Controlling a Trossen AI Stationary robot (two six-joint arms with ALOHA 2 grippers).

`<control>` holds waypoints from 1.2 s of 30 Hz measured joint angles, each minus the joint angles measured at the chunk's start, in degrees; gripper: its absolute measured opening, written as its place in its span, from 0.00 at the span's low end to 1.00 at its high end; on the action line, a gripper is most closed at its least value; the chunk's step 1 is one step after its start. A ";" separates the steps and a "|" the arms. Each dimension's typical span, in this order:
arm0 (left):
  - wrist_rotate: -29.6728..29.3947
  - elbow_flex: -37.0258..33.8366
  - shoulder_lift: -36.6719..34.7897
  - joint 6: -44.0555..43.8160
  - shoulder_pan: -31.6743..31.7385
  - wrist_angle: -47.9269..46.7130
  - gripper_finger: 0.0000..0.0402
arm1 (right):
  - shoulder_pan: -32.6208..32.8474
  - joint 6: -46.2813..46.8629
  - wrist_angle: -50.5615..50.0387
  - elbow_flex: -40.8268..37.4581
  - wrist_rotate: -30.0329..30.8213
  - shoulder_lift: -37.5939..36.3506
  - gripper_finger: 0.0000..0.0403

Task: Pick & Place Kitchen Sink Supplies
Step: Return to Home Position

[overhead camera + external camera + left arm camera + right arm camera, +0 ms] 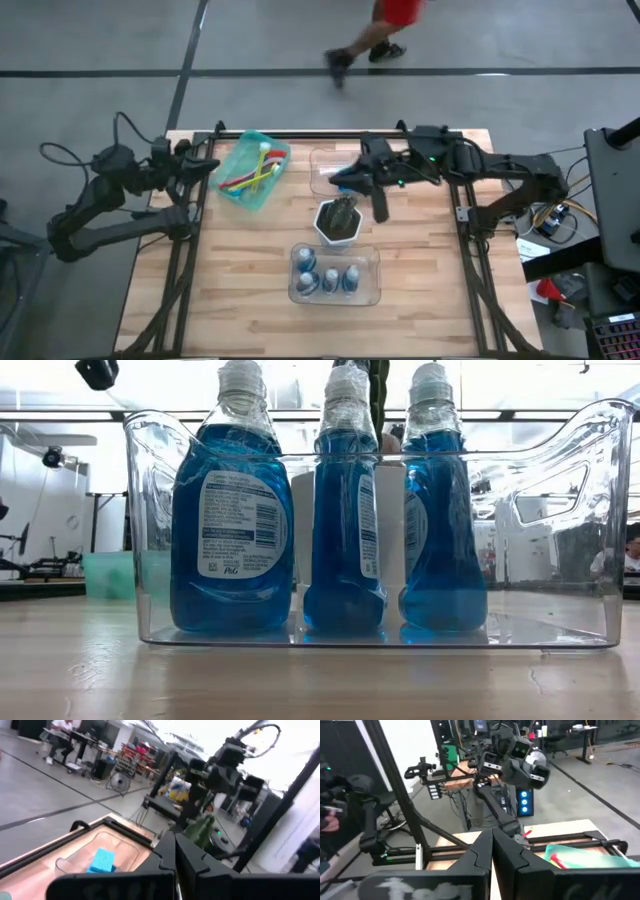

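Four clear bottles of blue liquid (330, 510) stand upright in a clear bin (335, 275) near the table's front. Coloured brushes (255, 172) lie in a green tray (240, 190) at the far left. A blue sponge (102, 861) lies in another clear bin (320, 165) at the far middle. My left gripper (213, 168) is shut and empty, level, just left of the green tray. My right gripper (338, 181) is shut and empty, level, above the sponge's bin. Each wrist view shows its own shut fingers, left (175, 857) and right (492, 847).
A white hexagonal pot with a dark plant (338, 220) stands mid-table between the two clear bins, just below my right gripper. Black frame rails (195, 250) run along the table's left and right sides. A person (375, 35) walks on the floor beyond the far edge.
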 joint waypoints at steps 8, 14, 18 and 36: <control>0.33 -1.13 -3.43 4.86 -0.02 -8.19 0.00 | 2.84 3.40 1.75 -15.90 7.39 -12.61 0.02; -1.99 -1.26 -3.93 8.74 -0.02 -16.99 0.00 | 2.72 -0.23 1.48 -25.50 7.48 -19.44 0.02; 2.12 -2.19 -4.82 17.14 -0.09 -15.41 0.00 | 2.82 0.73 6.26 -32.52 7.33 -23.70 0.02; 9.07 -19.97 -22.10 15.26 -0.07 0.69 0.00 | 3.26 -1.53 7.89 -52.01 7.35 -43.35 0.02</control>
